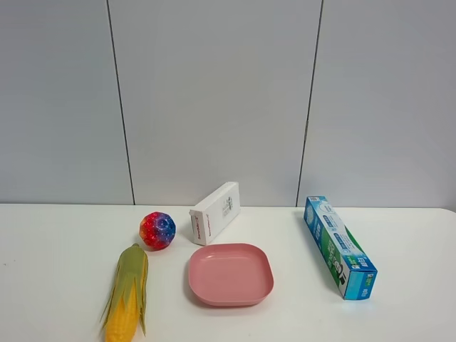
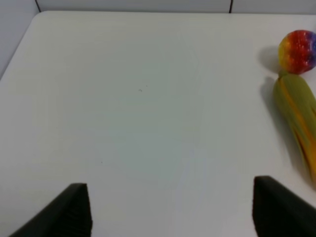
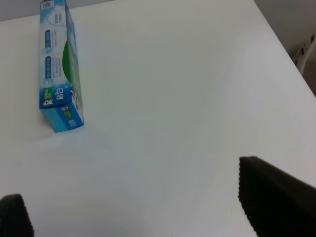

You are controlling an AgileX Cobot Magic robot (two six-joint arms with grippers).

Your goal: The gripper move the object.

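exterior high: white tabletop, corn lying lengthwise at front left, husk tip toward multicoloured ball just behind it, nearly touching. pink plate at centre, right of corn, apart. white box behind plate. blue-green box on right side. no arms visible here. left wrist: left pincer fingers spread wide over bare tabletop, corn off to one side, not touching. right wrist: right pincer fingers apart, holding nothing, blue-green box near.

On the white table sit a multicoloured ball, a white box, a pink plate — and, well apart, a long blue-green box.
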